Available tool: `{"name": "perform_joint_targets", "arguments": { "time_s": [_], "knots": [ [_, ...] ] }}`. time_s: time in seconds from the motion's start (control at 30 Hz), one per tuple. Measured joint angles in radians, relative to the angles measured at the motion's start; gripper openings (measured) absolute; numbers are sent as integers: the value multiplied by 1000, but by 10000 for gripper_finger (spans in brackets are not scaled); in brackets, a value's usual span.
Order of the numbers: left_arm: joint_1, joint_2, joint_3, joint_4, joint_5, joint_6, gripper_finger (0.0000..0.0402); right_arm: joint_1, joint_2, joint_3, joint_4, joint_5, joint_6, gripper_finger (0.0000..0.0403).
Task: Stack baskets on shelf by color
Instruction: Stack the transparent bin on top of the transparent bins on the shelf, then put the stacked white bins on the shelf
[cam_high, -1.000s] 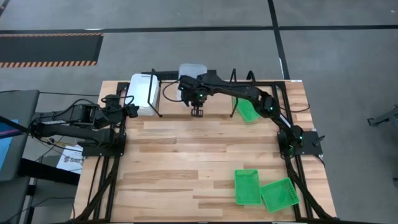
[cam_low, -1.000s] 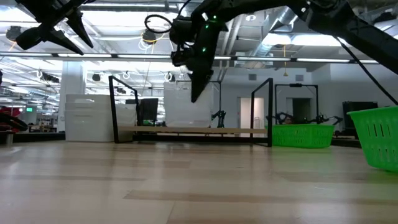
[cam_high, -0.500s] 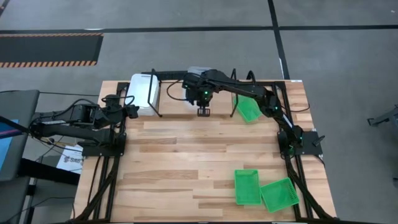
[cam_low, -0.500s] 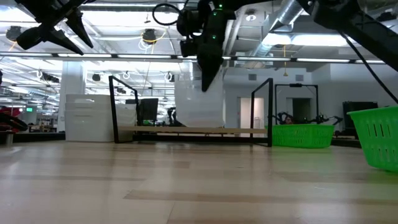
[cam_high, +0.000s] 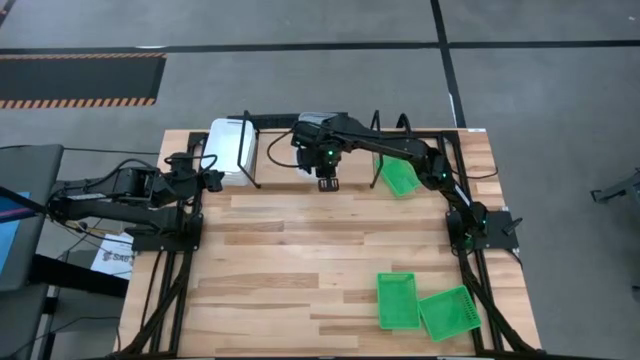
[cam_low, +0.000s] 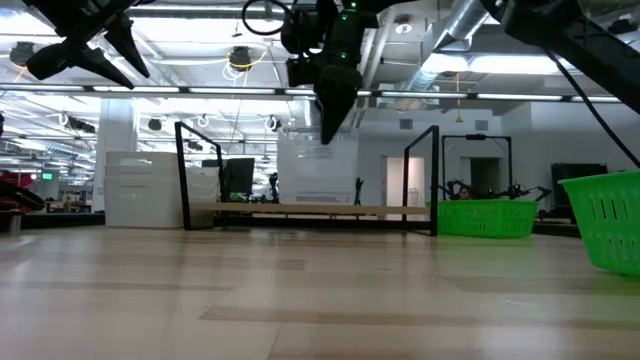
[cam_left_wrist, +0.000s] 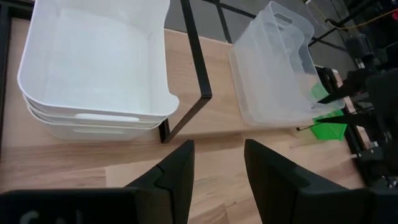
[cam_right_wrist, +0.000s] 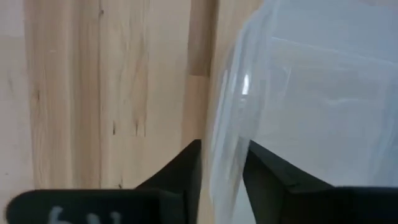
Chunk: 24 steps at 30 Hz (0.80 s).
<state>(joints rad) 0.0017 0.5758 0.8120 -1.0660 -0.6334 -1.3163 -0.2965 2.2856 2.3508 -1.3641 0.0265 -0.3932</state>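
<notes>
Sitting on the light wooden board of the low black-legged metal shelf (cam_high: 262, 150), near its middle, the clear see-through rectangular plastic basket (cam_left_wrist: 277, 68) rests upright and open, mostly hidden from above by the dark right arm. On the tabletop, just beside the clear basket toward the left arm's side and separated from it by a thin black shelf leg, stands a nested stack of opaque white rectangular plastic baskets (cam_high: 232, 149). At the shelf's other end a bright green mesh-sided plastic basket (cam_high: 398, 177) sits upright on the tabletop beside the frame.

Above the front rim of the clear basket hangs the right gripper (cam_right_wrist: 222, 177); its two dark fingers stand on either side of the basket's clear wall with a visible gap, parted rather than pinching, though whether they touch the plastic cannot be told. In the low view the same gripper (cam_low: 330, 115) points down over the shelf board.

Well apart from the shelf, at the near corner of the big pale wooden tabletop (cam_high: 300, 260) on the right arm's side, two more green mesh baskets (cam_high: 398, 299) lie just beside each other, the outer one turned at an angle.

The left gripper (cam_left_wrist: 216, 168) waits near the shelf's white-basket end, raised off the table, its fingers apart and holding nothing
</notes>
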Motion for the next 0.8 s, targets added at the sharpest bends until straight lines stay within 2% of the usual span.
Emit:
{"name": "perform_joint_targets", "arguments": {
  "time_s": [0.1, 0.2, 0.4, 0.53, 0.63, 0.7, 0.8],
  "knots": [
    [0, 0, 0, 1, 19, 19, 128, -4, -11, 3, -1, 7, 32, 163],
    [0, 0, 0, 4, 69, 44, 128, -6, -78, 5, 24, 8, 57, 185],
    [0, 62, 27, 30, 242, 178, 139, 20, -208, 3, 98, 8, 63, 205],
    [0, 188, 90, 46, 348, 338, 166, 35, -276, 4, 147, 6, 76, 206],
    [0, 307, 175, -10, 387, 491, 202, 35, -305, 4, 145, 7, 93, 206],
    [0, 396, 257, -95, 372, 577, 228, 36, -319, 2, 142, 7, 106, 206],
    [0, 508, 369, -286, 297, 702, 260, 41, -348, 2, 131, 6, 108, 205]
  ]
}}
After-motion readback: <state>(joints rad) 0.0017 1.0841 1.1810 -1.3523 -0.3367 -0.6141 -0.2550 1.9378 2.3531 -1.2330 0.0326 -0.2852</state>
